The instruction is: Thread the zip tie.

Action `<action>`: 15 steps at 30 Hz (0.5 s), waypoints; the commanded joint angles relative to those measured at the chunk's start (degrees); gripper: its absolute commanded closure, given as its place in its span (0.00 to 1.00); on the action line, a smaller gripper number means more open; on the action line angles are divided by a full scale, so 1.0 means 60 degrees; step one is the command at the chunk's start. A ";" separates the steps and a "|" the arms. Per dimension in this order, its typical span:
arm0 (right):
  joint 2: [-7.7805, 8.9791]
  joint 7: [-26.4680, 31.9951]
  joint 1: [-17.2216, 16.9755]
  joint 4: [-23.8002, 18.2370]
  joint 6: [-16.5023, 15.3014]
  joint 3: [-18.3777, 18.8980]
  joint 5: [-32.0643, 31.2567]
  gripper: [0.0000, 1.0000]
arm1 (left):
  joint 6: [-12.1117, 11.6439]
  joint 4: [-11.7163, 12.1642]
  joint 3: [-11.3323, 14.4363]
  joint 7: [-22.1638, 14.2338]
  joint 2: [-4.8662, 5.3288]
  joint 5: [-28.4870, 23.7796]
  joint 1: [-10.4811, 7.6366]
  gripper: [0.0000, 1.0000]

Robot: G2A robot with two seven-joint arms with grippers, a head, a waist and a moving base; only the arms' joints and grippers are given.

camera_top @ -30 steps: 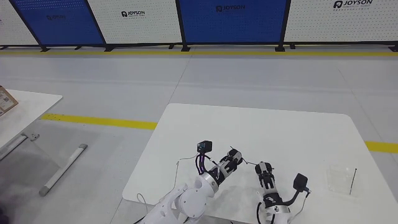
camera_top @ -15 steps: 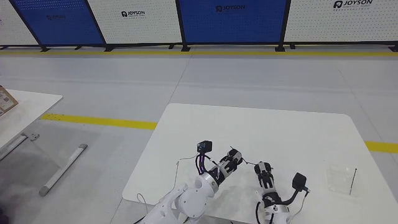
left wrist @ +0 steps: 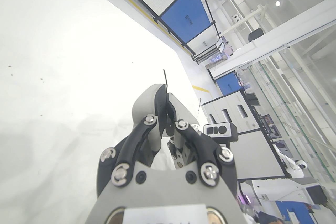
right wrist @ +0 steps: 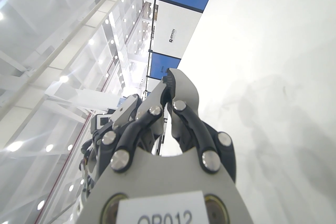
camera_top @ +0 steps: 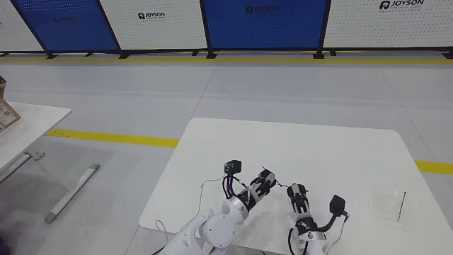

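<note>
Movement is noted in the right gripper (camera_top: 294, 190), drawn nearer the left gripper (left wrist: 167, 94) above the smooth white table (camera_top: 318, 145), so alignment for threading is judged close. The thin, flexible black plastic zip tie (left wrist: 165, 79) is pinched in the left gripper; the right gripper is pressed together, contents unclear

A white table (camera_top: 297, 142) with rounded corners fills the lower middle and lower right of the top view. At its lower right, near the right edge, sits a small clear box (camera_top: 384, 202). A thin black strip (camera_top: 402, 206) stands slanted at the right side of this box. In the left wrist view the table surface carries a few small dark specks (left wrist: 10, 66).
</note>
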 commanded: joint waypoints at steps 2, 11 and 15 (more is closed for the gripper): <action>0.0011 -0.0065 -0.0162 -0.0094 -0.0198 0.0151 0.0008 1.00 | 0.0000 0.0000 0.0000 0.0000 0.0000 0.0000 0.0000 1.00; 0.0024 -0.0231 -0.0422 -0.0284 -0.0444 0.0431 0.0012 1.00 | 0.0000 0.0000 0.0000 0.0000 0.0000 0.0000 0.0000 1.00; 0.0022 -0.0138 -0.0396 -0.0271 -0.0346 0.0444 -0.0025 1.00 | 0.0000 0.0000 0.0000 0.0000 0.0000 0.0000 0.0000 1.00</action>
